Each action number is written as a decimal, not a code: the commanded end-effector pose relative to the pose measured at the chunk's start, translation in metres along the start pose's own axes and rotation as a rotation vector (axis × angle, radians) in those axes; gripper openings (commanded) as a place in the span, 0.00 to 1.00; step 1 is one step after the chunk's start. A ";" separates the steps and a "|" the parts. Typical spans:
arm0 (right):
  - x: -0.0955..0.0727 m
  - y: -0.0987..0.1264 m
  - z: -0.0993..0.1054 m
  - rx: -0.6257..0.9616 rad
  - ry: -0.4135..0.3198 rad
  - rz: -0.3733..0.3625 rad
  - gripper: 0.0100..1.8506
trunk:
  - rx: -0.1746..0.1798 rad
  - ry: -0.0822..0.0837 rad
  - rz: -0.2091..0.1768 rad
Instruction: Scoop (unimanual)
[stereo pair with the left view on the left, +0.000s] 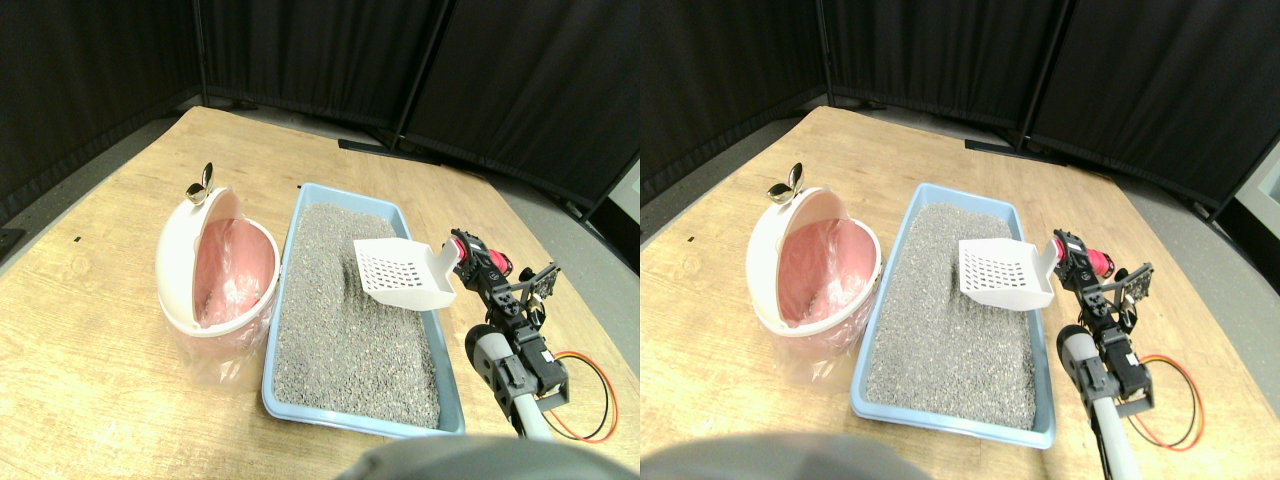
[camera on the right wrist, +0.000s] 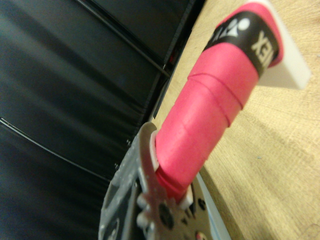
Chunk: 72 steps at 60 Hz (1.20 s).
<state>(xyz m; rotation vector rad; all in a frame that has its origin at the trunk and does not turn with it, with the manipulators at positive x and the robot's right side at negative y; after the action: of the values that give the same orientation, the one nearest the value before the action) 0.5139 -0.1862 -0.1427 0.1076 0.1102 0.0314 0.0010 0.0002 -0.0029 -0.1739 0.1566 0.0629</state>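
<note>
claw (stereo pair with the left view on the left: 478, 262) gap hidden | scoop handle (camera on the right wrist: 210, 105) blurred, cut off | bin (stereo pair with the left view on the left: 215, 265) contents unclear

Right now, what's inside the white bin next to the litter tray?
The white bin holds a pink plastic liner, with a few dark specks low on it. Its lid and near rim hide the bottom, so any other contents can't be seen.

The only lettering I can make out is in the wrist view, on the black band (camera on the right wrist: 247, 37) wound around the far end of the pink wrapped handle (camera on the right wrist: 200, 115). In white capitals I read "EX", possibly with part of another letter where the band curves away; the word is cut off, so I cannot give it whole. Beside it on the same band sits a white round mark, too blurred to read. In the stereo pair view I find nothing legible on anything.
</note>
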 end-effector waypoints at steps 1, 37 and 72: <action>0.003 0.000 0.007 0.012 -0.051 -0.013 0.03 | -0.003 -0.004 0.019; 0.007 0.001 -0.008 -0.041 0.077 -0.028 0.03 | -0.021 -0.004 0.046; -0.002 0.004 -0.009 -0.037 0.229 -0.100 0.05 | -0.032 0.001 0.061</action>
<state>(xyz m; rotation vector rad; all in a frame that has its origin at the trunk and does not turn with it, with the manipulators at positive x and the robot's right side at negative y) 0.5094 -0.1832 -0.1637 0.0664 0.3601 -0.0420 -0.0014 0.0007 -0.0022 -0.1993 0.1498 0.1024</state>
